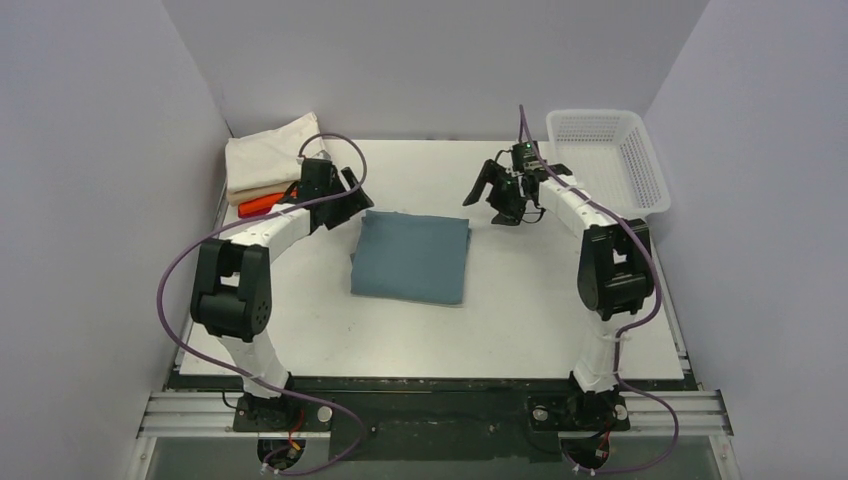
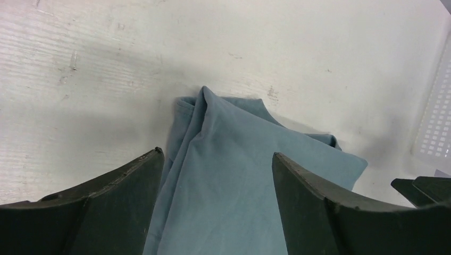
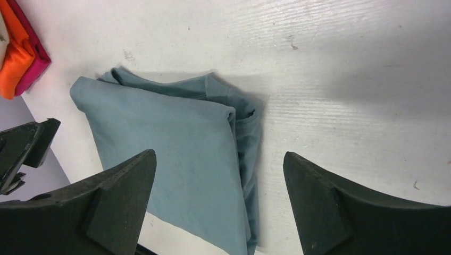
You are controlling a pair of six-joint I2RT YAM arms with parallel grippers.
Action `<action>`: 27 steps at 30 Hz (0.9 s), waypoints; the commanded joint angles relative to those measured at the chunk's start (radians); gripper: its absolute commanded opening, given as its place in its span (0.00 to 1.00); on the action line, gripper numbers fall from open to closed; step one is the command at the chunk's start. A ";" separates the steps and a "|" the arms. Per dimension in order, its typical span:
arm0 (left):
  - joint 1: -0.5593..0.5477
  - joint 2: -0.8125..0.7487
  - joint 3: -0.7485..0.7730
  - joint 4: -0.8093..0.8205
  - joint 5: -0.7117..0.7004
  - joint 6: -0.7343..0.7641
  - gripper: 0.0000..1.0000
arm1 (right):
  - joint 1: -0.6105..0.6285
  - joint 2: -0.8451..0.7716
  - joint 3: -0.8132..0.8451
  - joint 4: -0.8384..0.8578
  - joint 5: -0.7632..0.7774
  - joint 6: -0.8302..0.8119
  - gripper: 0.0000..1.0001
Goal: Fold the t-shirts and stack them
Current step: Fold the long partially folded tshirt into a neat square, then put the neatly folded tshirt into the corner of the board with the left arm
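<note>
1. The blue t-shirt (image 1: 412, 257) lies folded into a flat block on the table (image 1: 560, 310). It sits below and between the two sets of fingers.
2. The left gripper (image 2: 217, 154) has its fingers spread wide and holds nothing. One corner of the blue t-shirt shows right in the gap between them.
3. The right gripper (image 3: 219, 155) is spread wide too, and it is empty. The shirt lies under one finger and in the gap. Under the other finger there is only bare table.
4. I think the folding is done and the job now is to put this shirt on the pile (image 1: 268, 170). The pile has a cream t-shirt (image 1: 272, 150) on top, with an orange t-shirt (image 3: 13, 53) and a red t-shirt (image 3: 36, 58) lower down. It sits just beside the left fingers, on the side away from the blue shirt.
5. To do it well, each gripper should pinch all the layers on its own side. Both should lift together and keep level, so the block stays flat.
6. Take care at the edge by the right fingers. The layers there look loose and bumpy, and they could slip open.
7. There is open table all around the shirt. The wall (image 1: 100, 200) stands close past the pile, so go slowly there. The basket (image 1: 600, 116) is beyond the right fingers, away from the shirt and out of the way.
</note>
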 commanded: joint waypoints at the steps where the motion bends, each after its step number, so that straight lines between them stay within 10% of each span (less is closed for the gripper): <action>1: -0.020 -0.125 -0.003 0.034 0.090 0.032 0.85 | 0.019 -0.174 -0.066 0.005 0.039 -0.020 0.86; 12: -0.041 -0.260 -0.183 -0.084 0.045 0.194 0.88 | 0.130 -0.488 -0.469 0.078 0.033 -0.042 0.93; 27: -0.050 0.050 -0.093 -0.132 0.100 0.231 0.92 | 0.134 -0.868 -0.753 -0.032 0.243 -0.050 0.97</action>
